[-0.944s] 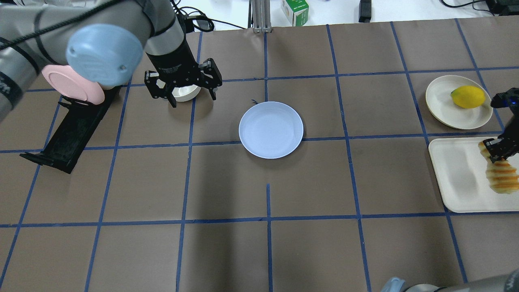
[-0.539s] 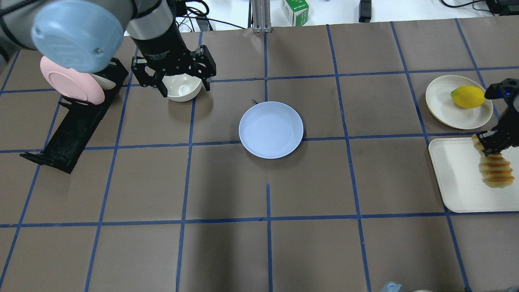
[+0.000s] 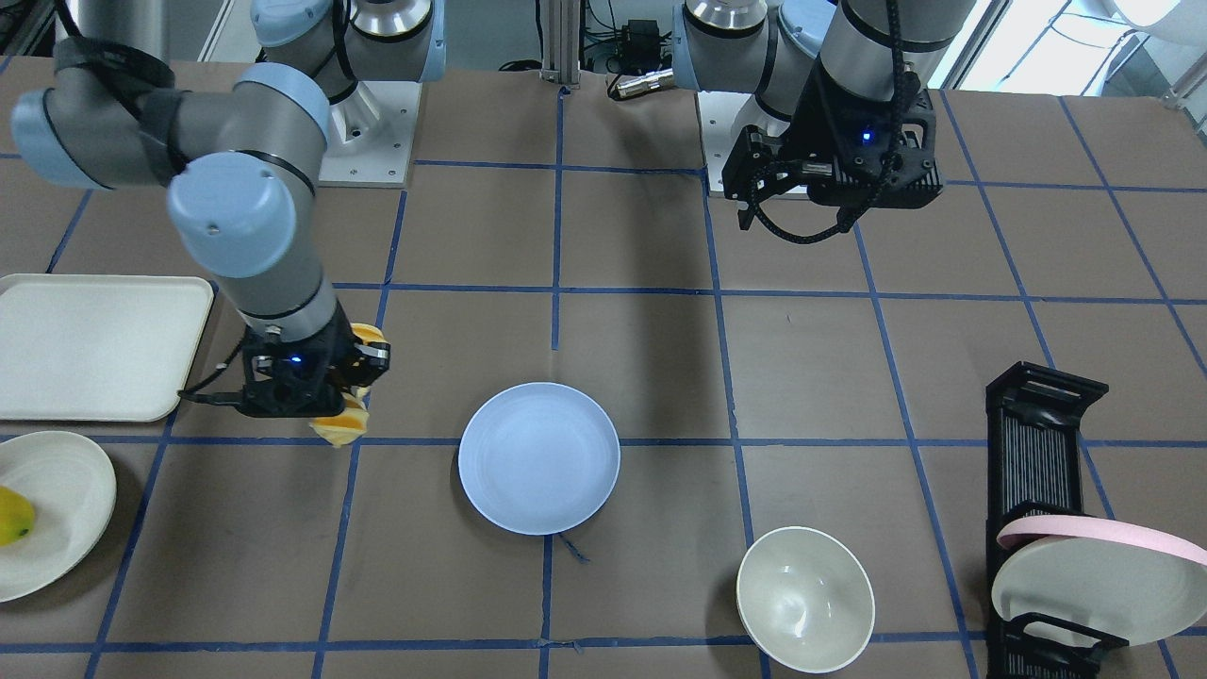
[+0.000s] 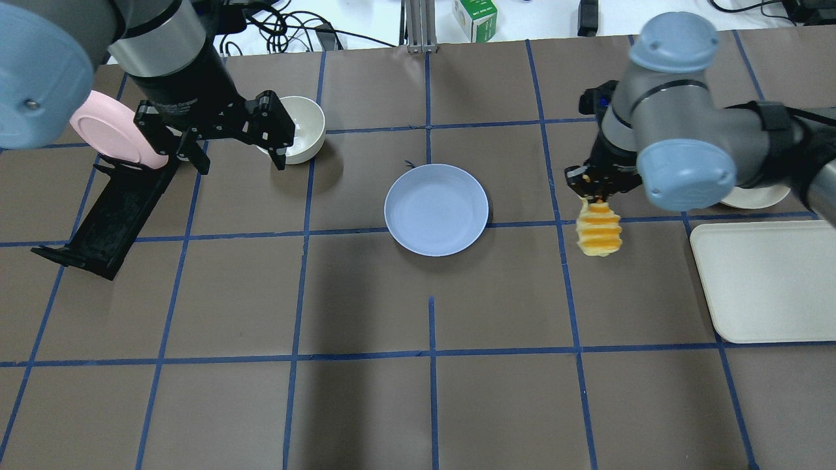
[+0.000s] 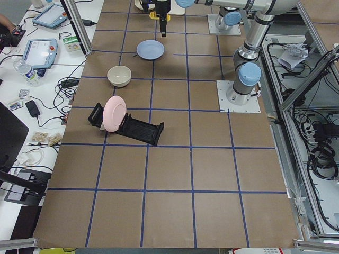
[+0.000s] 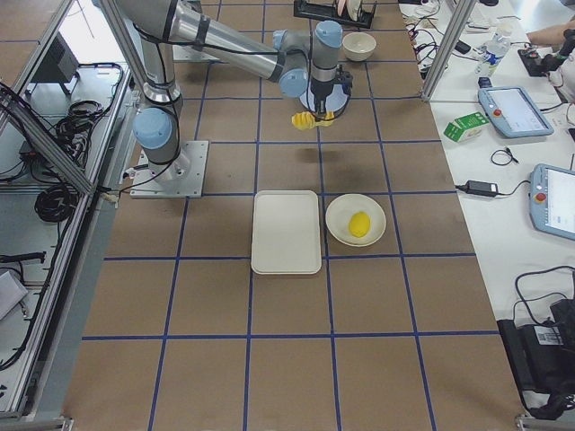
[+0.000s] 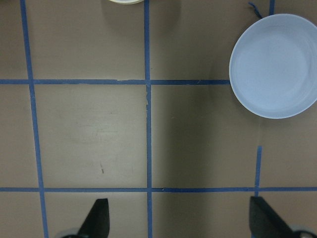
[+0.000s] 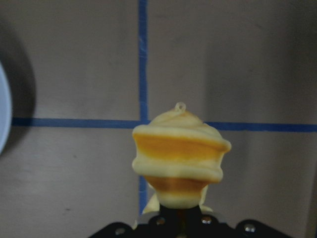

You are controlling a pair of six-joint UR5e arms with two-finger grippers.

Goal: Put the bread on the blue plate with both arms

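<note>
Beside the blue plate point(image 4: 436, 209), above the table point(image 4: 509, 294), the right gripper point(image 4: 595, 189) holds the bread point(image 4: 598, 232) clamped around its middle, mid-transfer; next, centre it over the plate, where the wide-open, empty left gripper point(image 4: 243, 163) could assist.

A brown paper-covered desk point(image 4: 366, 405), ruled into large squares by blue tape lines point(image 4: 300, 294), carries a scattering of tableware. The blue plate point(image 4: 436, 209) lies flat near the centre, overlapping one cross line of tape. Toward the robot's left and farther from its base, a cream bowl point(image 3: 804, 600) sits upright. Beyond it a black dish rack point(image 3: 1037, 443) stands at a slant to the grid. At the robot's right end a cream rectangular tray point(image 4: 764, 281) lies flat, with a round cream plate point(image 3: 57, 509) near it but not touching. The arms' pale base plates point(image 3: 377, 141) rest on the desk at the robot's edge.
</note>
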